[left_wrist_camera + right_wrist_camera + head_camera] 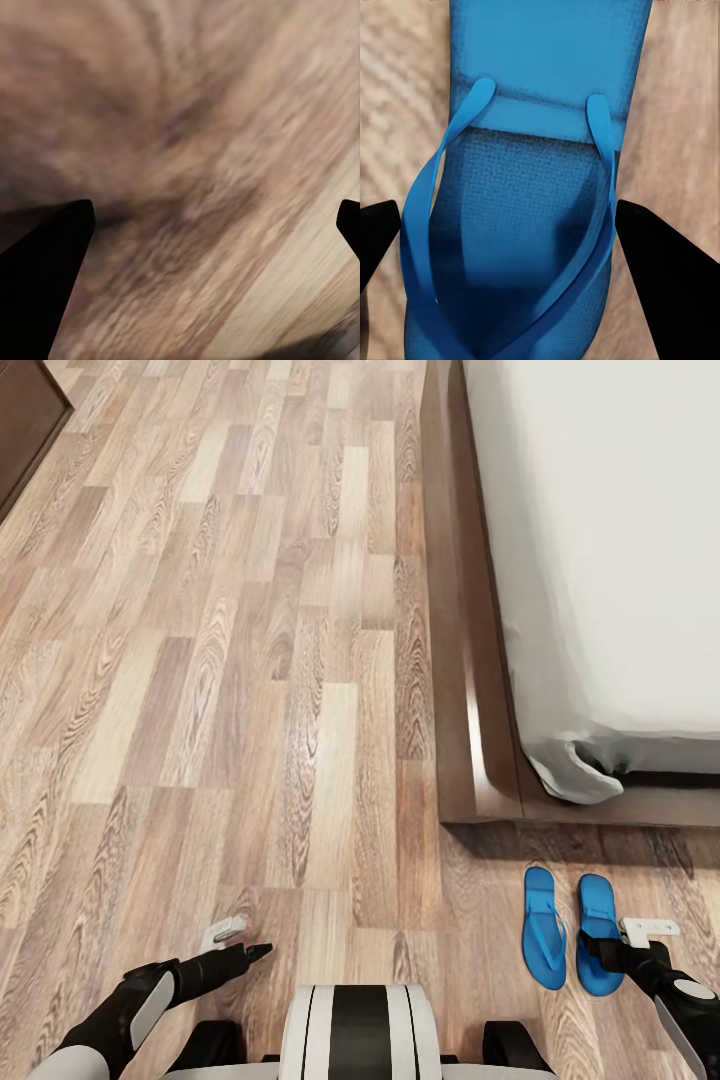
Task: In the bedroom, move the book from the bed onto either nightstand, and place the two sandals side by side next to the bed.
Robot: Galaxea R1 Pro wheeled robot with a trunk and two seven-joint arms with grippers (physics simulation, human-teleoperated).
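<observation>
Now right pincer (510, 225) hangs wide open over rt blue sandal (599, 934), holding nothing. Sandal's prob light, floppy; pinch sole edges, not thin straps.

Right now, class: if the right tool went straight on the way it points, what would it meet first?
Most likely the blue sandal nearer the right tool: it lies between the open fingers, directly ahead. How far off it is cannot be judged.

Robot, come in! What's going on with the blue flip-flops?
Right gripper open, straddling one sandal. Other sandal alongside, near the bed. Left gripper open, low over the floor.
</observation>
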